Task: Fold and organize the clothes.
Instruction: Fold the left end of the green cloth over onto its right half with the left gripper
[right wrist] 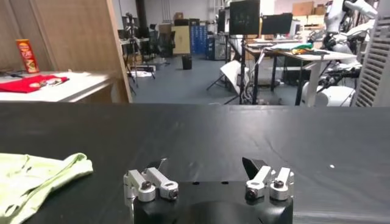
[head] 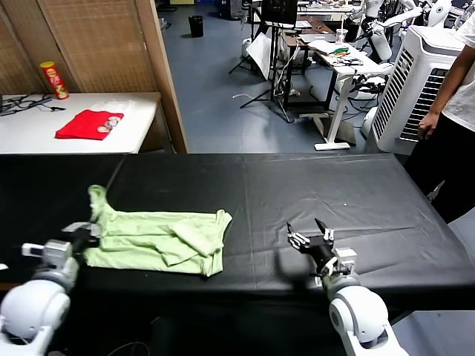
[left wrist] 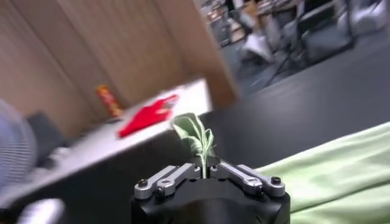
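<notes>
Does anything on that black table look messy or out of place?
Yes. The green shirt lies crumpled and half folded on the black table, one corner pulled up into a peak by the shut left gripper. The open right gripper holds nothing.

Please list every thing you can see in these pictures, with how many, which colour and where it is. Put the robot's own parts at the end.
shirt: one, pale green, crumpled on the left part of the black table.
black table: one, in front of the robot.
white table: one, behind, far left.
red garment: one, folded, on the white table.
snack can: one, red and yellow, upright on the white table.
white appliance: one, far right.
person: one, partly visible, far right.
left gripper: jaws shut on a raised fold of the shirt.
right gripper: jaws open, empty, right of the shirt.
</notes>
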{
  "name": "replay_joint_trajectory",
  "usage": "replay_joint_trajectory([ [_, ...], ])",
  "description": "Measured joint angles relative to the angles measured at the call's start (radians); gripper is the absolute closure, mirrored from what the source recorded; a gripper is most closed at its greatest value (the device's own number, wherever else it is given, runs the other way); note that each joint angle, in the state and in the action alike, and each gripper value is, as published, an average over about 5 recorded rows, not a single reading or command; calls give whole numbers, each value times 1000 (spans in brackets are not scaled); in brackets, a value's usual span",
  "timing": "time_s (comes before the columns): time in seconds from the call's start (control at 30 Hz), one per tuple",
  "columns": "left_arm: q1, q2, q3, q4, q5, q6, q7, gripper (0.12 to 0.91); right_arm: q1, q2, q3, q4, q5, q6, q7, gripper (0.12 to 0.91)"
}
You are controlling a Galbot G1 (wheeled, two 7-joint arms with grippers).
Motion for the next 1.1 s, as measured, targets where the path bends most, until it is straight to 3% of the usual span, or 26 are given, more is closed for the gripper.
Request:
replay_joint_trajectory([
  [0.2,-38,-90,111,-42,-105,48,-35,870,-18,9,12,2,-15,2,-1,227],
  [0.4,-67,-165,198,-48,-173,63,-61,870,-27,20,9,-3,-30,4,-2,227],
  [1.1,-81,-315,297,-33,-121,43,-67,870,-30,29,-6,-12,-41,5,-4,227],
])
